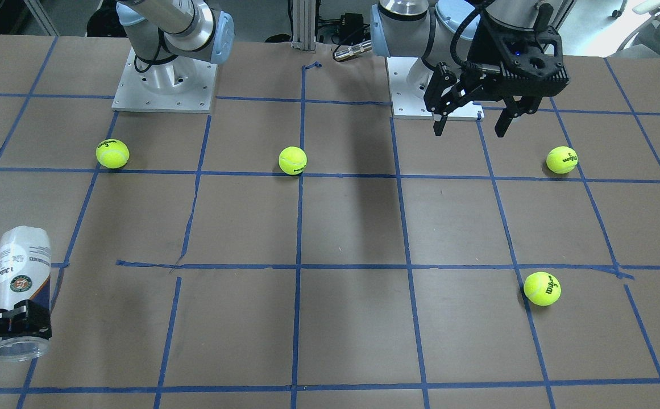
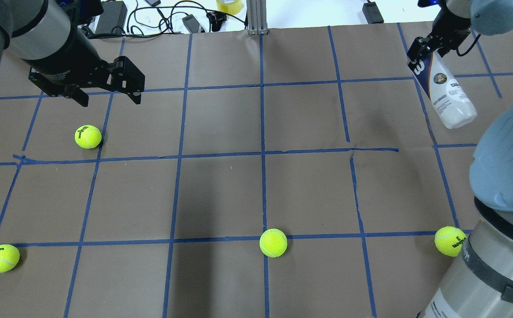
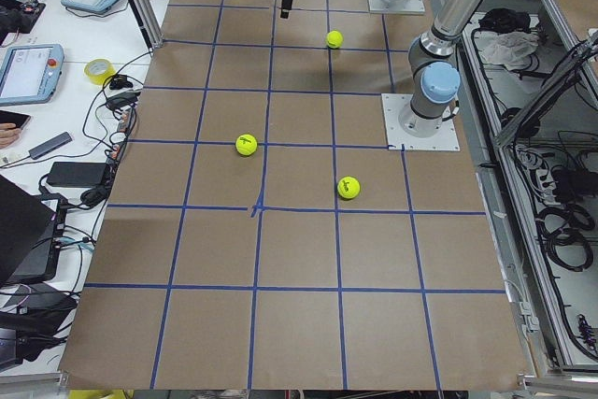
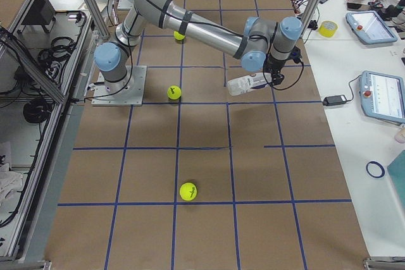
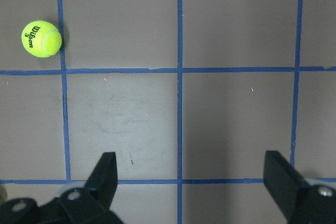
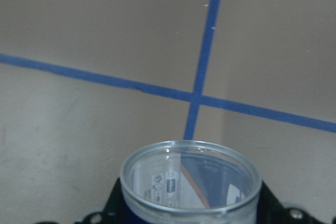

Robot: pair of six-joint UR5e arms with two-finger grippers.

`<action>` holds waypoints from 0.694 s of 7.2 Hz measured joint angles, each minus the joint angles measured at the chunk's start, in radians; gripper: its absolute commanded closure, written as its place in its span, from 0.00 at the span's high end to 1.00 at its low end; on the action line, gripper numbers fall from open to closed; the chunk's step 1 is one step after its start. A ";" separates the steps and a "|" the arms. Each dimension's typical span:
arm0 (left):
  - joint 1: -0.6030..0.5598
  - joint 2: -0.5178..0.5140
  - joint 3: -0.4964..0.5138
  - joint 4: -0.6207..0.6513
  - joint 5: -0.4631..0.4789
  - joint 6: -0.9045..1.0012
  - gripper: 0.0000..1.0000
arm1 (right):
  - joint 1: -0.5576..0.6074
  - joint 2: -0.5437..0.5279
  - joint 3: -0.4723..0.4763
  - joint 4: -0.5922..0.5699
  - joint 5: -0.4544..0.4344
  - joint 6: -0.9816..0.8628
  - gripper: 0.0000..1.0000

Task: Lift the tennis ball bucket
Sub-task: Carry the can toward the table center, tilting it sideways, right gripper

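At the left of the overhead view the left pincer [image 2: 109,99] hangs above the desk [image 2: 221,194] with its two fingers wide apart and nothing between them. Five tennis balls [image 2: 273,242] lie on the desk well apart from each other, one of them near that pincer. At the far right corner the right pincer [image 2: 420,55] is closed around one end of the tennis ball bucket [image 2: 448,97], which hangs tilted and is off the desk
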 measured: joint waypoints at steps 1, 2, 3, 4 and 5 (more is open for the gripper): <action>-0.001 0.000 0.000 -0.001 0.000 0.000 1.00 | 0.048 -0.018 0.003 0.006 0.004 -0.043 0.55; -0.001 0.001 0.001 -0.002 0.001 0.000 1.00 | 0.096 -0.028 0.006 0.001 0.005 -0.091 0.55; -0.001 0.001 0.002 -0.002 0.002 0.000 1.00 | 0.133 -0.036 0.011 -0.005 0.005 -0.125 0.54; -0.001 0.001 0.002 -0.002 0.002 0.000 1.00 | 0.168 -0.042 0.021 -0.012 0.004 -0.164 0.55; -0.002 -0.001 0.004 -0.002 0.002 0.000 1.00 | 0.214 -0.050 0.036 -0.029 0.003 -0.204 0.56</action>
